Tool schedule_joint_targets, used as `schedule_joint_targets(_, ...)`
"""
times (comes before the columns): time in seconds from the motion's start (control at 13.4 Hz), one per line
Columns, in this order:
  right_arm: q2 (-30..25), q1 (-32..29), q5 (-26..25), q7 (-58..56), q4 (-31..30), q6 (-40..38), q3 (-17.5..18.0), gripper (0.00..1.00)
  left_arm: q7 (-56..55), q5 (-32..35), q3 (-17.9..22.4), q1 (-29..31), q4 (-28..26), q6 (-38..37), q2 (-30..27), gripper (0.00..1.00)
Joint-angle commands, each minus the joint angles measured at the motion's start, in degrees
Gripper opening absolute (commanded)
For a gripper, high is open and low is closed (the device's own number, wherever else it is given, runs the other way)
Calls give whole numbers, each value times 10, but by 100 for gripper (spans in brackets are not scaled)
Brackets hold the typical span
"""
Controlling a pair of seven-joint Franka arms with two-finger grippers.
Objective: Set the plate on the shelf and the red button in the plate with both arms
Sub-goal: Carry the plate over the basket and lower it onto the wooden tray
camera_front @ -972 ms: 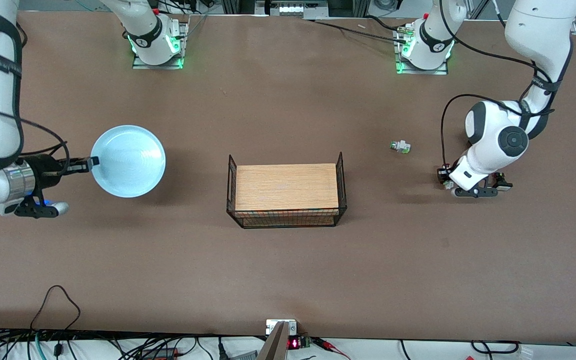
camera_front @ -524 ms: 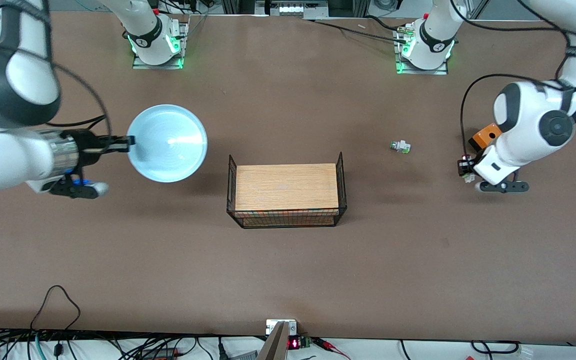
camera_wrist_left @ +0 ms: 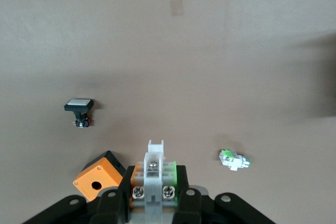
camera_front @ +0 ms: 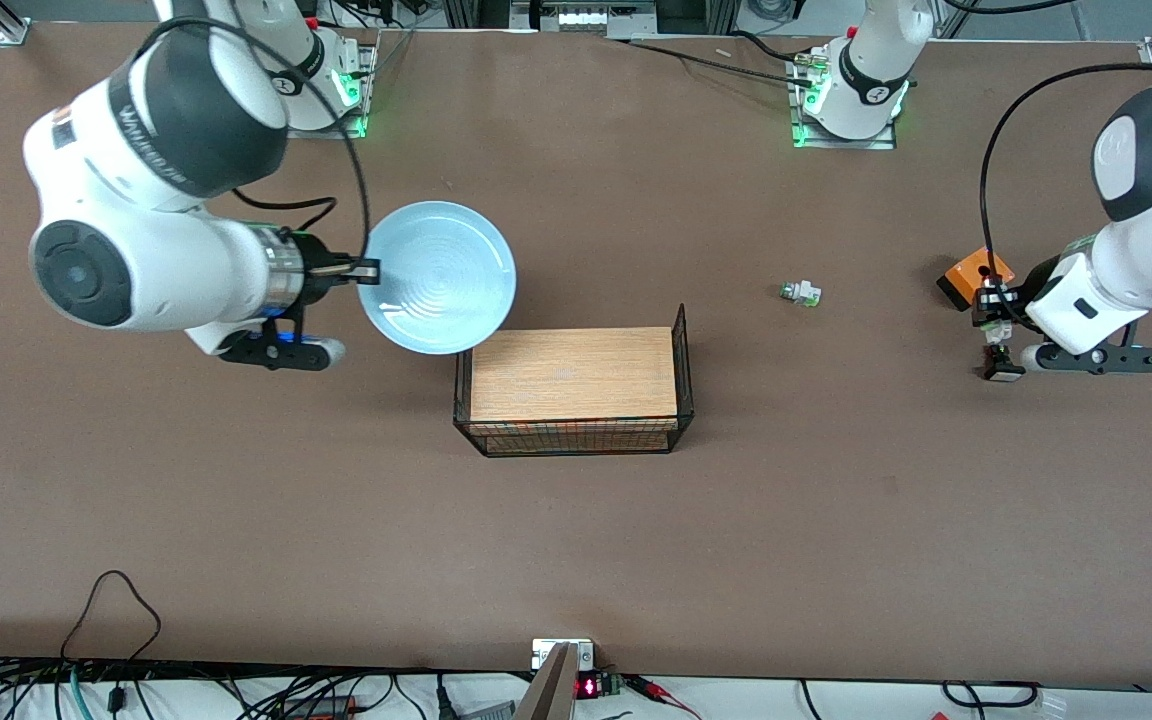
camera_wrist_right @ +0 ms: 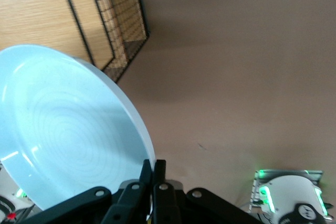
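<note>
The pale blue plate (camera_front: 436, 277) hangs in the air by its rim in my right gripper (camera_front: 368, 270), which is shut on it. The plate's edge is over the corner of the wire basket (camera_front: 681, 330) toward the right arm's end. The right wrist view shows the plate (camera_wrist_right: 63, 135) pinched between the shut fingers (camera_wrist_right: 153, 167). My left gripper (camera_front: 992, 318) is shut on the red button (camera_wrist_left: 154, 169), a white blocky switch with orange and green sides, and holds it above the table near the orange box (camera_front: 971, 275). Its red cap is hidden in the left wrist view.
The basket holds a wooden board (camera_front: 573, 372). A white part with a green end (camera_front: 800, 293) lies between the basket and the left gripper. A black part with a white cap (camera_front: 1002, 371) lies by the left gripper and shows in the left wrist view (camera_wrist_left: 79, 106).
My right arm has carried the plate up and across toward the basket. My left arm has lifted the switch off the table and moved toward its own end, uncovering the orange box.
</note>
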Motion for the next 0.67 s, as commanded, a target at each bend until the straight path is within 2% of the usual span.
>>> schedule_joint_targets(0.0, 2, 43, 1, 47, -9, 47, -4, 0, 4, -2, -4, 3, 65, -81, -6, 0)
schedule_joint_targets(0.3, 9, 81, 1, 73, -51, 139, -4, 0, 6, -2, -7, 4, 91, -100, -3, 0)
schedule_joint_targets(0.6, 30, 112, 0, 108, -55, 191, -4, 0, 9, -3, -7, 6, 94, -98, 1, 0)
